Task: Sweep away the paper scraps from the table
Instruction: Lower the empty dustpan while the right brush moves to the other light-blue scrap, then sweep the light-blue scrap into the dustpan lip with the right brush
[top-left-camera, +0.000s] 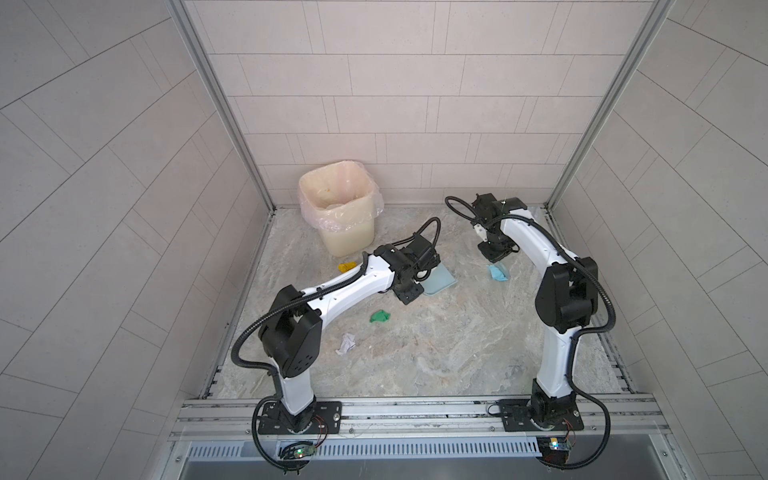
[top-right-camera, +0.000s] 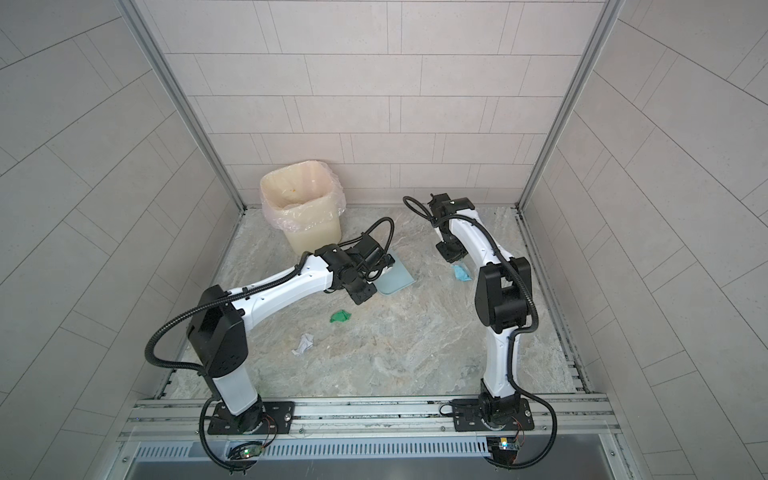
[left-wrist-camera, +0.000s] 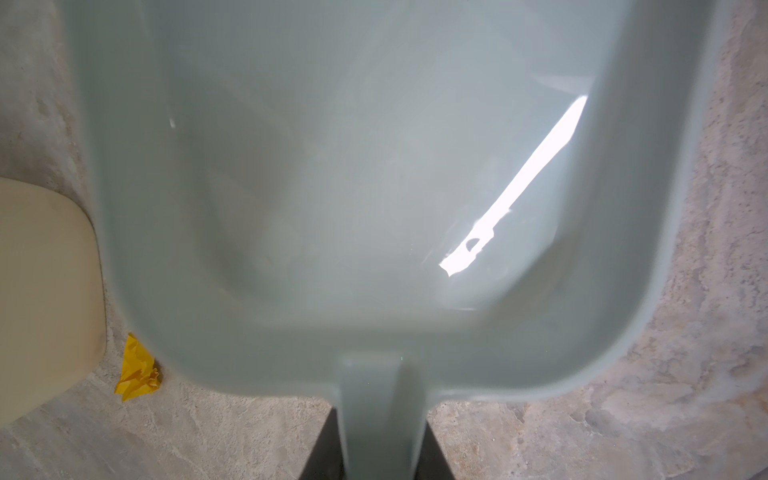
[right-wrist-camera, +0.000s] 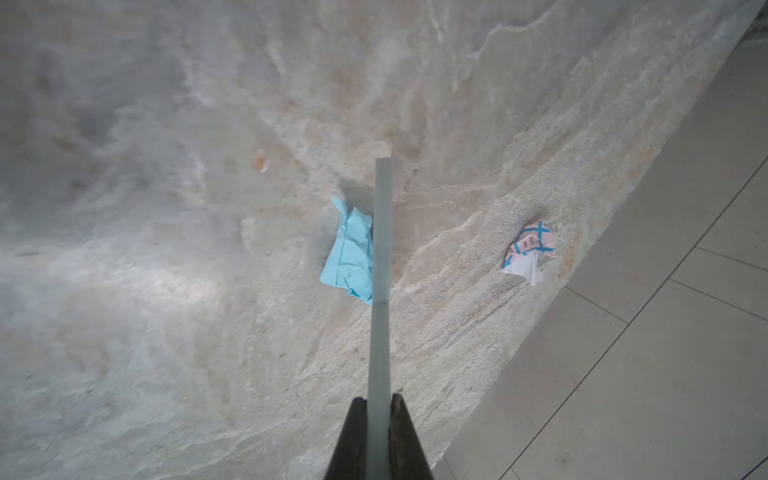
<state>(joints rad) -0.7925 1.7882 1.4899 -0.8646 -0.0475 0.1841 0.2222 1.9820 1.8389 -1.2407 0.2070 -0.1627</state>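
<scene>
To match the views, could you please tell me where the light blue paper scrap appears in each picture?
In a top view: light blue scrap right of centre.
In a top view: likewise right of centre.
Left wrist: not in it.
Right wrist: centre, beside the brush.
Shared landmark: the marbled table.

We are looking at a booth closed in by pale grey tiled walls: back wall (top-left-camera: 407, 104), left wall (top-left-camera: 104, 187) and right wall (top-left-camera: 685, 208), with the tiles running in staggered rows. Aluminium corner posts (top-left-camera: 224, 108) are rising at both rear corners. Aluminium rails (top-left-camera: 415, 409) are crossing the front, with a slotted metal strip (top-left-camera: 415, 451) lying just below them. Light is falling soft and even across the tiles.
</scene>
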